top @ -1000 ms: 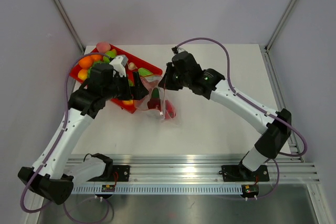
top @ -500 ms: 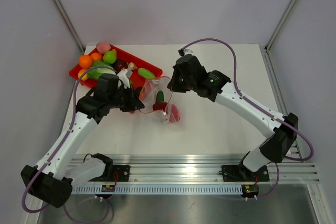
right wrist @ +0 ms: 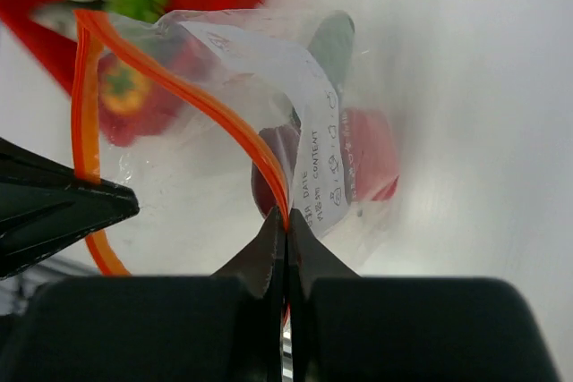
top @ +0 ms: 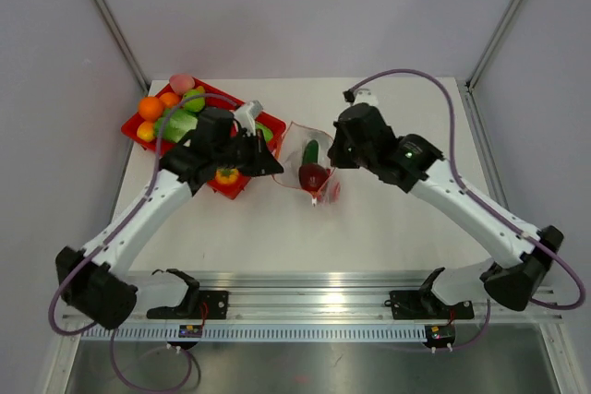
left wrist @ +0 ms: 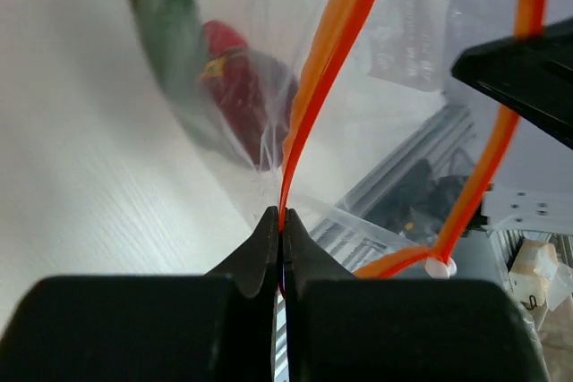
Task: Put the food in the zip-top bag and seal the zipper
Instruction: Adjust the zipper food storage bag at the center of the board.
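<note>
This is a robotics lab test cell, not a home or a kitchen. A bare white table (top: pixel 388 228) is boxed in by plain pale wall panels (top: pixel 295 6) set between slanting metal posts (top: pixel 106 16). Two white-and-black robot arms, the left arm (top: pixel 138 219) and the right arm (top: pixel 471 214), are bolted to an aluminium rail (top: pixel 305 285) along the near edge. Purple cables (top: pixel 406 73) loop off them. The food here is plastic toy fruit and vegetables (top: pixel 150 108) on a red tray (top: pixel 131 125).
</note>
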`<state>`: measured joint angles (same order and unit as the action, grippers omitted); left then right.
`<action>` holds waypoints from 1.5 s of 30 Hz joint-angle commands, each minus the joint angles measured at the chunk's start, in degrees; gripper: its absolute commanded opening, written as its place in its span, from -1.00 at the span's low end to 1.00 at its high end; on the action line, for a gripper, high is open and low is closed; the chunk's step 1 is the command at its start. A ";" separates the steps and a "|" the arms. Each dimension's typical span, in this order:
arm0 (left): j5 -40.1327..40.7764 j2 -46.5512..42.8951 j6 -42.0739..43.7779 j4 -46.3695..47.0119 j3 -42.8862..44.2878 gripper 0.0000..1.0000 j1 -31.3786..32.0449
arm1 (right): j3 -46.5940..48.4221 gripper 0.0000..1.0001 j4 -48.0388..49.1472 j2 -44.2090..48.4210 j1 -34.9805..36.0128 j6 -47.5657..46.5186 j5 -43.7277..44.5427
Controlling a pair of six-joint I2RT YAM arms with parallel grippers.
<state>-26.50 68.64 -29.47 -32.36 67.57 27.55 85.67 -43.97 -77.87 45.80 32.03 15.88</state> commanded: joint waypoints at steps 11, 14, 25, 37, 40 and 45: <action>3.39 4.40 5.65 -4.82 8.36 -1.00 3.21 | 3.80 -0.68 -5.60 -1.59 -0.54 -1.71 3.11; 1.99 5.10 5.92 -5.35 8.55 -1.00 3.21 | 3.11 -0.25 -5.52 -1.50 -0.54 -1.36 2.84; -0.66 5.45 5.48 -4.02 6.70 -1.00 3.21 | 0.37 -0.48 -2.18 -1.59 -0.54 0.66 -0.58; -0.75 5.36 6.18 -4.73 7.05 -1.00 3.21 | -6.29 0.28 3.36 -3.34 -0.54 3.12 -5.68; -0.74 5.27 6.53 -4.91 7.05 -1.00 3.21 | -9.45 -0.72 5.29 -2.82 -0.45 4.79 -7.35; -1.28 5.54 10.74 -7.35 9.15 -1.00 3.30 | -7.63 -1.00 2.75 2.26 -0.45 3.40 -2.80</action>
<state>-26.17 74.32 -22.46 -38.02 74.13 30.74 75.59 -41.95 -80.58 45.56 35.88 10.13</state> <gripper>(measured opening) 0.005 0.012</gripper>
